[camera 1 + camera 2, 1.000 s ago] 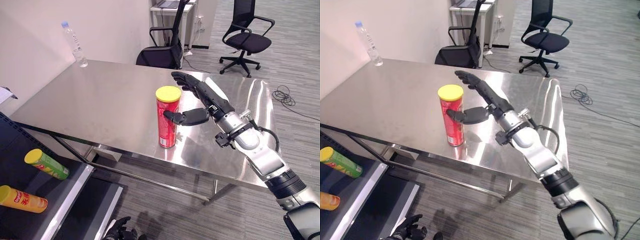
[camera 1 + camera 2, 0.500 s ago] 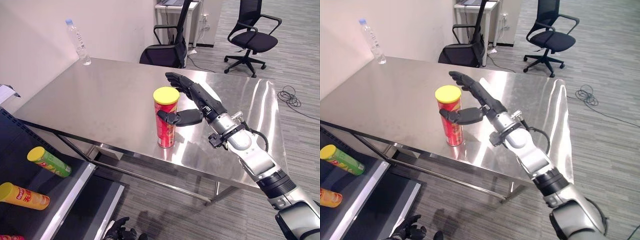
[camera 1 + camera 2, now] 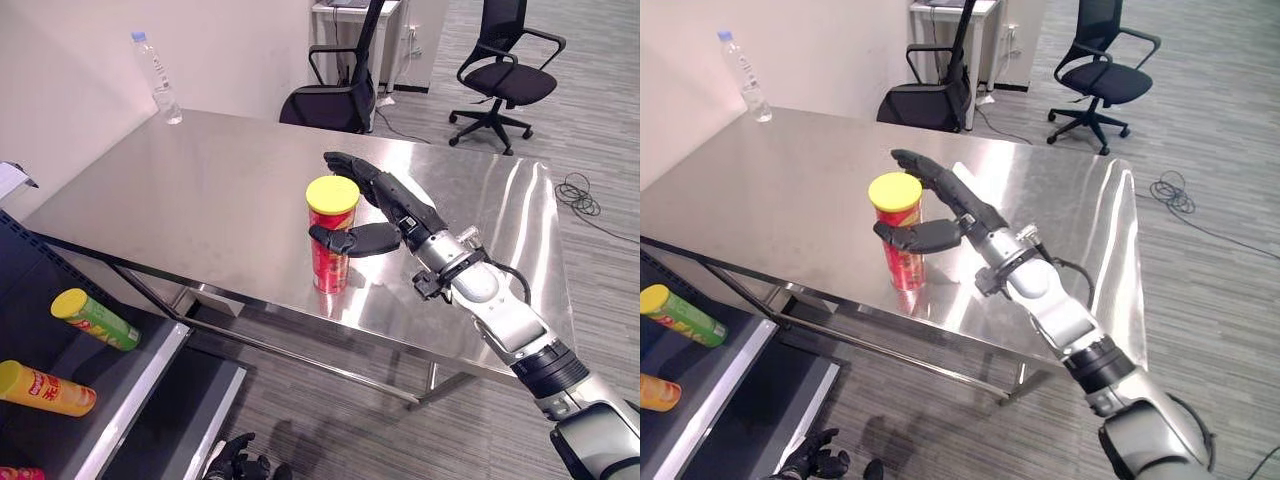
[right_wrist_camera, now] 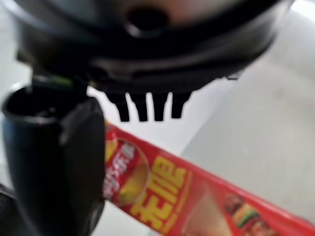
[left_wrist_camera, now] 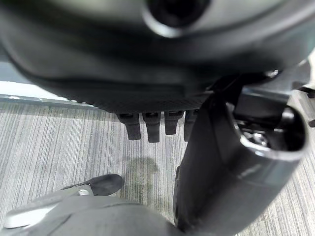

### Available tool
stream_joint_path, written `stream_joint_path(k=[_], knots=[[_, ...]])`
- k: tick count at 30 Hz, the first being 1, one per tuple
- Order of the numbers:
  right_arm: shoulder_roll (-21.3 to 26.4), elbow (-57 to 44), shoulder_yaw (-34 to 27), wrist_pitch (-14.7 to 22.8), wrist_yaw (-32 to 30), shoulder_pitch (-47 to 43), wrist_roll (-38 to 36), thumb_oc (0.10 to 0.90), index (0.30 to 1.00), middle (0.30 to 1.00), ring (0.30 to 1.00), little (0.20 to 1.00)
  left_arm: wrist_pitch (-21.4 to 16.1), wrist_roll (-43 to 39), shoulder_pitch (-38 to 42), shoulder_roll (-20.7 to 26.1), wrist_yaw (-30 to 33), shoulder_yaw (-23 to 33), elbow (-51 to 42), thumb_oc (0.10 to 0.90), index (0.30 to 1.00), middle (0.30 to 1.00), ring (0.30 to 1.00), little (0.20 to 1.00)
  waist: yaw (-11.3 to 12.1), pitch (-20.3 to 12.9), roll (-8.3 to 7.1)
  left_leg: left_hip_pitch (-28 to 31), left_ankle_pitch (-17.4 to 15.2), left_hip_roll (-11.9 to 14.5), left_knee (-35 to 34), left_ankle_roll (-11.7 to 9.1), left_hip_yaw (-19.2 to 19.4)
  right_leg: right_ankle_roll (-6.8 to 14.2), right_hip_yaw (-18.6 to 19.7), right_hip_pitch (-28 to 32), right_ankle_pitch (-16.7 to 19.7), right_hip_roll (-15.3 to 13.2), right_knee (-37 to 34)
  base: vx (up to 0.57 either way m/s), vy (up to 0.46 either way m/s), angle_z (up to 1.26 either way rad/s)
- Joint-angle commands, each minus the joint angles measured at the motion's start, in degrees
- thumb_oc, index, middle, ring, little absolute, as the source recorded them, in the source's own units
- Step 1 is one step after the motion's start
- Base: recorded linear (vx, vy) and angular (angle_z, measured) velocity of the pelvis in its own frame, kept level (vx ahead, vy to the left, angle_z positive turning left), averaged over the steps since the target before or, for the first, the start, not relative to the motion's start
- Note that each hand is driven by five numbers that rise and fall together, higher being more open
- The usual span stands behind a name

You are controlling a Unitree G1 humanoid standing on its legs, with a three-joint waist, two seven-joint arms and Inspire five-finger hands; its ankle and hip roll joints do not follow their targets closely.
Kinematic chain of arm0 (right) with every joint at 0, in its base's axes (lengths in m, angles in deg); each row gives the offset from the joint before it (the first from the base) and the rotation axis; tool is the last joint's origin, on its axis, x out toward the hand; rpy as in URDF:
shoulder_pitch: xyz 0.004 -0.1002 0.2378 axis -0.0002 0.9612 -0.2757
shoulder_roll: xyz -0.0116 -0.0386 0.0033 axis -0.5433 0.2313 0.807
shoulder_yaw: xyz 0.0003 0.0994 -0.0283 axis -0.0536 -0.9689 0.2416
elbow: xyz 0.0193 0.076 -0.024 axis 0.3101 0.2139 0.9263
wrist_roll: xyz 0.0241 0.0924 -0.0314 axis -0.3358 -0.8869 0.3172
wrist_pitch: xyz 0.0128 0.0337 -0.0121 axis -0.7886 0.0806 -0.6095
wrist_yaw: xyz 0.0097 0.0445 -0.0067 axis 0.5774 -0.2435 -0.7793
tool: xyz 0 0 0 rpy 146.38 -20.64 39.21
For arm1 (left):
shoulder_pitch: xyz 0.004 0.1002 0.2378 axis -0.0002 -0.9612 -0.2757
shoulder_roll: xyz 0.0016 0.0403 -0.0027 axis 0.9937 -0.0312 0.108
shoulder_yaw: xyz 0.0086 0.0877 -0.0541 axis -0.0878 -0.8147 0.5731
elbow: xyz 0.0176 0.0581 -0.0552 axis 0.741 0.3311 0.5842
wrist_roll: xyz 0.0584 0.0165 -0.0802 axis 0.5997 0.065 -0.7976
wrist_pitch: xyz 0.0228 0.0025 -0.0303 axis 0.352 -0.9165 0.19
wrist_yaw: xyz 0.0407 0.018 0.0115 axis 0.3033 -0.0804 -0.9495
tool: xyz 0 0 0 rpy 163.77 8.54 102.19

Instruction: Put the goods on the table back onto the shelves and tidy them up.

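Left eye view shows the red can (image 3: 330,240) standing upright on the steel table (image 3: 200,200), long axis vertical, yellow lid up, just inside the table's near edge. The right hand (image 3: 385,215) is spread wide around the can: its fingers (image 3: 350,168) reach straight past the lid on the can's far side, and the thumb (image 3: 340,240) lies across the near face of the can at mid-height; whether either presses the can cannot be told, and nothing is curled round it. Compared with a second ago, the hand has moved further onto the can, with the thumb tip now further across the label; the can stands in the same spot. Beyond the fingers the tabletop runs bare to a water bottle (image 3: 156,78) at the far corner, well apart. Below the hand and off to its thumb side, past the table edge, a dark shelf (image 3: 120,400) holds a green can (image 3: 95,318) and an orange can (image 3: 48,388), both standing upright. Left hand (image 5: 157,125) hangs over the carpet, fingers relaxed, holding nothing.
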Motion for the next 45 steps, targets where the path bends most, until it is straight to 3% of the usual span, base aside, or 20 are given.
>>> stream_joint_path(k=[1,20,22,23,24,25,45], knots=[[1.06,-5.58,1.02,3.83,-0.65,-10.23,-2.87,0.8,0.9,0.9,0.9,0.9,2.4,1.15,-2.15,0.44,0.42,-4.02,7.98,0.8,0.9,0.9,0.9,0.9,2.13,-1.62,-1.85,1.25,-4.79,-1.32,0.11,-1.46,-1.33,1.74,3.3,-2.02,3.4,-1.05,0.29,0.0,0.0,0.0],[-0.71,-4.72,3.94,3.72,-0.08,-13.1,-4.07,0.8,0.9,0.9,0.9,0.9,2.49,0.6,-1.41,0.79,0.91,-3.32,8.45,0.8,0.9,0.9,0.9,0.9,2.26,-1.88,-1.87,1.65,-5.0,-1.58,0.11,-1.23,-1.28,1.84,3.46,-1.8,3.55,-1.34,0.49,0.0,0.0,0.0],[-1.05,-4.62,4.35,3.54,0.05,-13.07,-4.3,0.569,0.554,0.554,0.554,0.554,2.56,0.46,-1.33,0.89,1.01,-3.01,8.56,0.8,0.9,0.9,0.9,0.9,2.36,-1.89,-1.9,1.65,-5.03,-1.62,0.11,-1.19,-1.25,1.87,3.48,-1.77,3.61,-1.49,0.5,0.0,0.0,0.0],[-1.1,-4.65,4.37,3.5,0.08,-13.01,-4.39,0.519,0.479,0.479,0.479,0.479,2.57,0.41,-1.34,0.9,1.04,-2.97,8.6,0.8,0.9,0.9,0.9,0.9,2.37,-1.91,-1.9,1.63,-5.03,-1.64,0.11,-1.19,-1.25,1.87,3.46,-1.75,3.6,-1.53,0.51,0.0,0.03,-0.01],[-1.18,-4.64,4.4,3.46,0.06,-12.91,-4.49,0.436,0.354,0.354,0.354,0.354,2.59,0.35,-1.34,0.91,1.1,-2.86,8.66,0.8,0.9,0.9,0.9,0.9,2.38,-1.92,-1.9,1.6,-5.03,-1.69,0.11,-1.18,-1.24,1.89,3.44,-1.76,3.62,-1.57,0.51,0.0,0.0,0.0],[-1.18,-4.64,4.4,3.46,0.06,-12.91,-4.49,0.4,0.3,0.3,0.3,0.3,2.59,0.35,-1.34,0.91,1.1,-2.86,8.66,0.8,0.9,0.9,0.9,0.9,2.37,-1.93,-1.91,1.6,-5.03,-1.69,0.11,-1.18,-1.24,1.89,3.44,-1.76,3.62,-1.57,0.5,0.0,0.0,0.0],[-1.25,-4.58,2.72,3.5,-1.09,-11.05,-4.96,0.4,0.3,0.3,0.3,0.3,2.7,-0.83,-0.9,1.02,1.83,-1.58,8.58,0.8,0.9,0.9,0.9,0.9,1.84,-2.05,-1.94,1.97,-5.39,-2.2,0.11,-0.86,-0.66,2.29,3.79,-1.83,4.18,-2.35,0.76,0.0,0.0,0.0]])
